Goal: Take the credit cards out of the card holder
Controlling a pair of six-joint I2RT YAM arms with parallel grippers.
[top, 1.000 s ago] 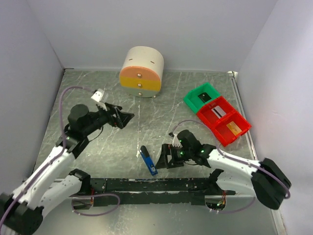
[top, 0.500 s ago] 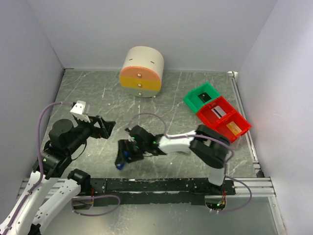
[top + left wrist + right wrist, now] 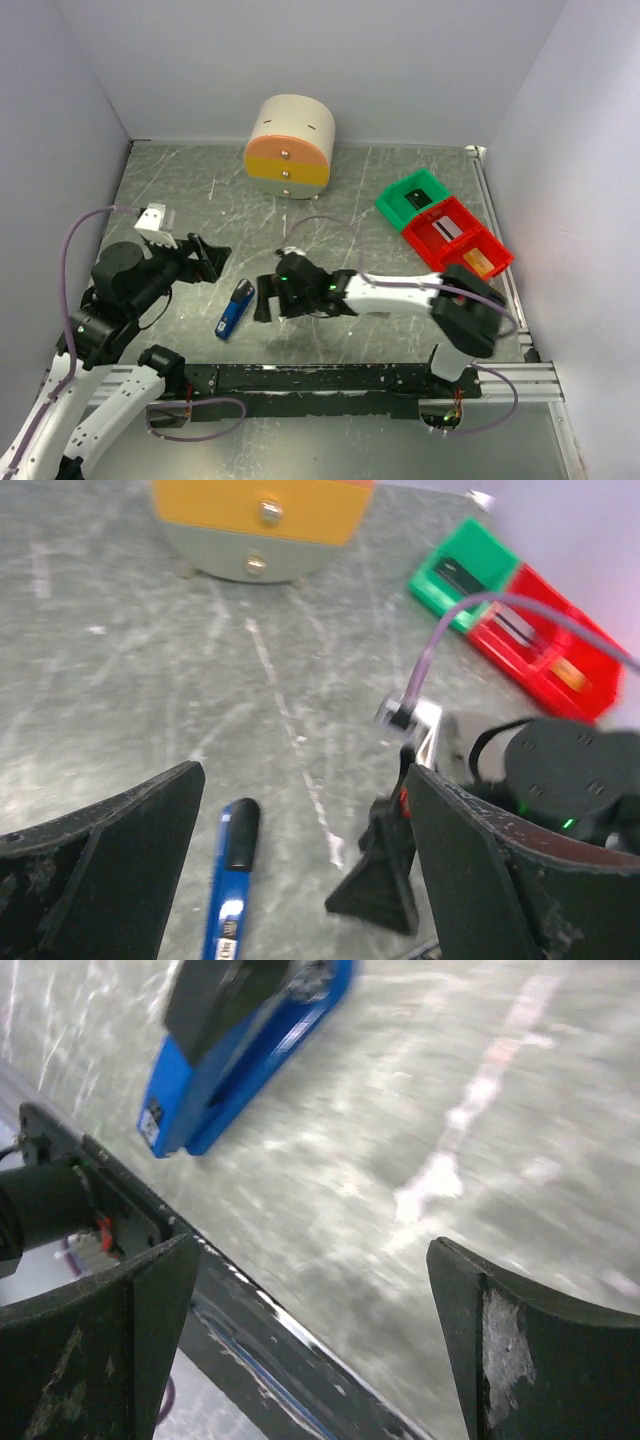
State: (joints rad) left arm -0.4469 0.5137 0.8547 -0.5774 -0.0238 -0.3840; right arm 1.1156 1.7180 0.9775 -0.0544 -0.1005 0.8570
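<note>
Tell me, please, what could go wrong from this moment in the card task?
1. The open left hand and the open right hand sit close on either side of the blue-and-black stick. If both move in, they may collide.
2. The card holder is farther off than the stick, so either hand might close on the stick, which is the wrong thing.

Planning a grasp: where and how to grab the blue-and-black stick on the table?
I'd come straight down and close across its narrow width, mid-length on the blue body. The blue-and-black stick lies flat on the table, long and slim, so its two long sides look like the only faces to pinch.
</note>
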